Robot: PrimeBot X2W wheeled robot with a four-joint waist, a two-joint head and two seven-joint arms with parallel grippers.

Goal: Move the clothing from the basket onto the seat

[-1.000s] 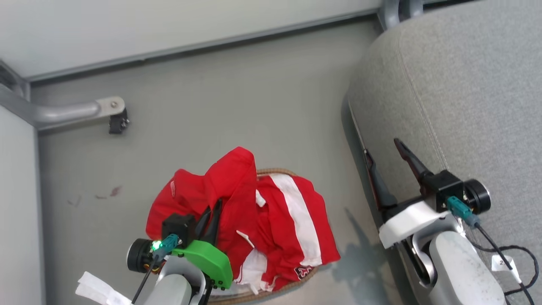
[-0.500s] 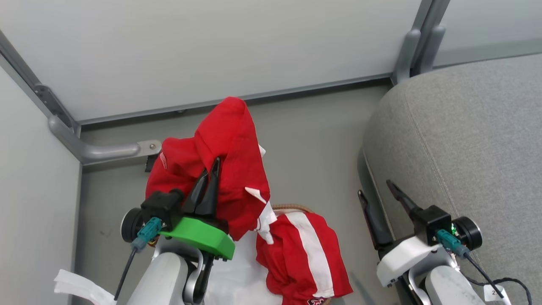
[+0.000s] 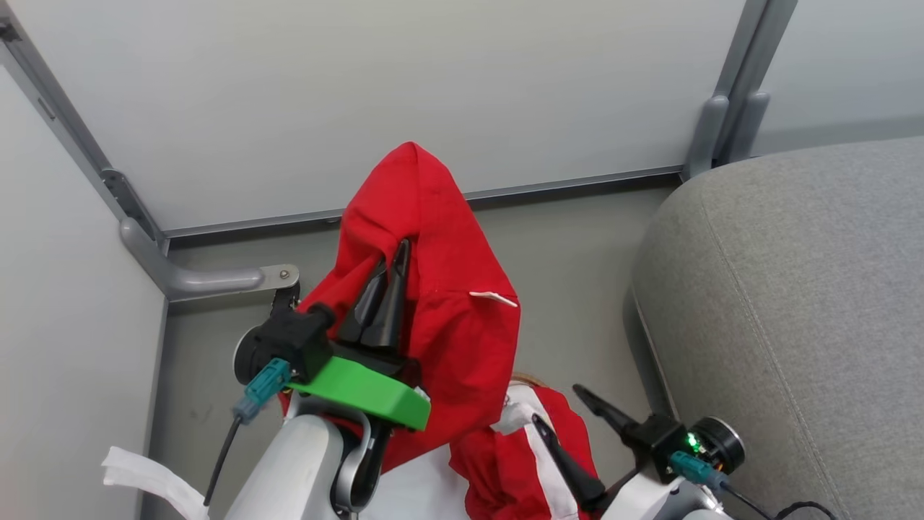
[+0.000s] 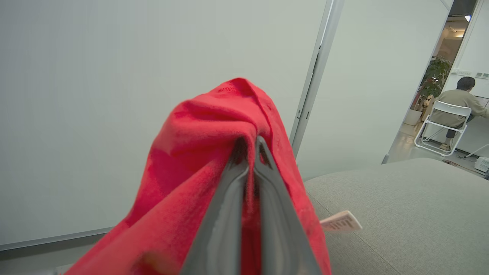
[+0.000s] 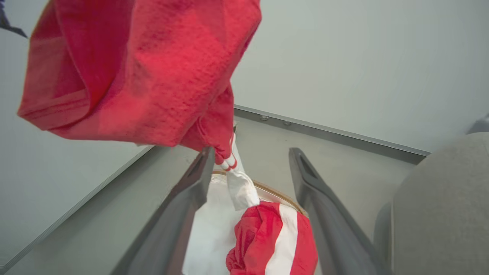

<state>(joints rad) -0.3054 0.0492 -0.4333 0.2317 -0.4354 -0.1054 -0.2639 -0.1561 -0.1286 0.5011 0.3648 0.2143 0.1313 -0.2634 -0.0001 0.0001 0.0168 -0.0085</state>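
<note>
While your left pincer (image 3: 392,254) sits near the centre of the head view, its two long dark fingers are pressed together on a fold of the soft bright-red garment (image 3: 447,289). That garment hangs from them in the air, above the grey floor, with a small white label (image 3: 493,297) sticking out on its right side. In the left wrist view you see red cloth bunched over and between the closed tips, and the large grey fabric-upholstered seat (image 4: 401,214) lies at the lower right.

In the right wrist view a white, red-striped end of that garment dangles at frame centre, over the small white basket with a brown woven rim (image 5: 279,193). Inside the basket, on the plain white liner sheet (image 5: 208,229), the second red garment with a broad white stripe (image 5: 256,233) lies crumpled. You cannot tell whether the dangling end touches it.

Your right pincer (image 3: 557,404) is low in the head view, right of centre. Its fingers are spread apart with nothing between them, above the striped garment. The seat takes the right side of that frame, near the basket.
</note>
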